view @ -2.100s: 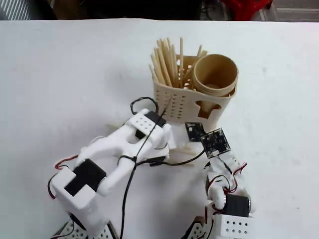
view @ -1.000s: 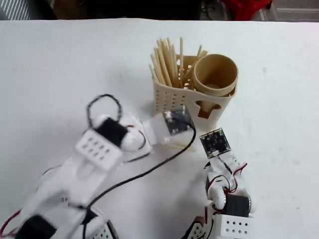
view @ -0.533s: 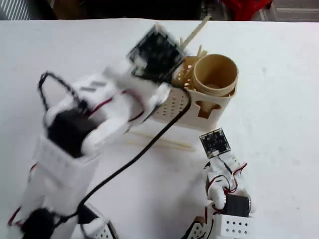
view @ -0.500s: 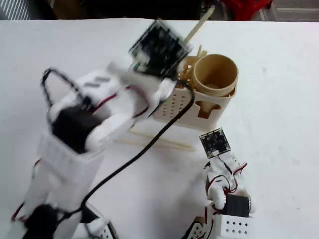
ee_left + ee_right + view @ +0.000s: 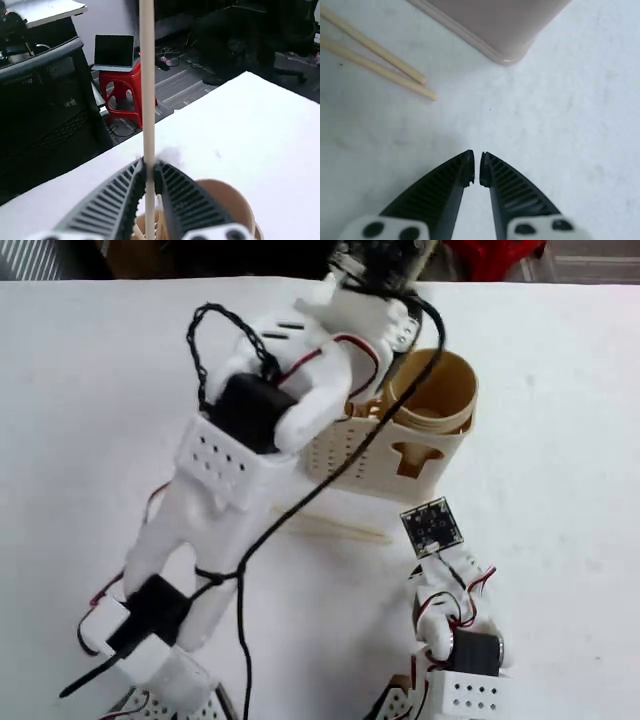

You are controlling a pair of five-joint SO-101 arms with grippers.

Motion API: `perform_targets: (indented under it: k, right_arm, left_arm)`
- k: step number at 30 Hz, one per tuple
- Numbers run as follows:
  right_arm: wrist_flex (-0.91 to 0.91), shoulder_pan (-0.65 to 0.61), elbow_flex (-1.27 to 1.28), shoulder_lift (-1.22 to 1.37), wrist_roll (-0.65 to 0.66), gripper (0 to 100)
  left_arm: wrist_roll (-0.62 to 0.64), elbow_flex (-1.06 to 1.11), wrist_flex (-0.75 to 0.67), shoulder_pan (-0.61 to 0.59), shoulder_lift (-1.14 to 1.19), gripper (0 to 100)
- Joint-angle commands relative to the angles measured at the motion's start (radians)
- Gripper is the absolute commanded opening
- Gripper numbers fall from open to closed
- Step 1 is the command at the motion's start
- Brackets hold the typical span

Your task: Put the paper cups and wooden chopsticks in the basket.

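Left tool [image 5: 149, 169] is clamping narrow on one long pale wooden chopstick [image 5: 146, 75], holding it over the cream perforated plastic basket [image 5: 400, 465]. The stick is passing between the ribbed black fingers and sticking out well past their tips; its tilt cannot be told. In the high view the left arm is stretching across the basket's left half.

Stack of tan paper cups [image 5: 435, 390] is sitting inside the basket, in its right part, rims up.

Two more wooden chopsticks [image 5: 335, 528] are lying flat and side by side on the white bench [image 5: 90, 390], just in front of the basket, apart from its wall.

Right tool [image 5: 475, 170] is hovering over bare bench near the basket's front corner, fingers drawn to a narrow slit, holding nothing. The loose pair's tips are lying near it, not touching.
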Motion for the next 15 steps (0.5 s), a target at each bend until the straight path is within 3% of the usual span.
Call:
perform_targets:
  k: [1, 15]
  right_arm:
    - [0.007, 0.005, 0.009, -0.005, -0.002, 3.8]
    - [0.007, 0.005, 0.009, -0.005, -0.002, 3.8]
  left_arm:
    - [0.087, -0.049, -0.029, -0.042, -0.005, 2]
    - [0.089, -0.048, -0.031, -0.064, 0.001, 4]
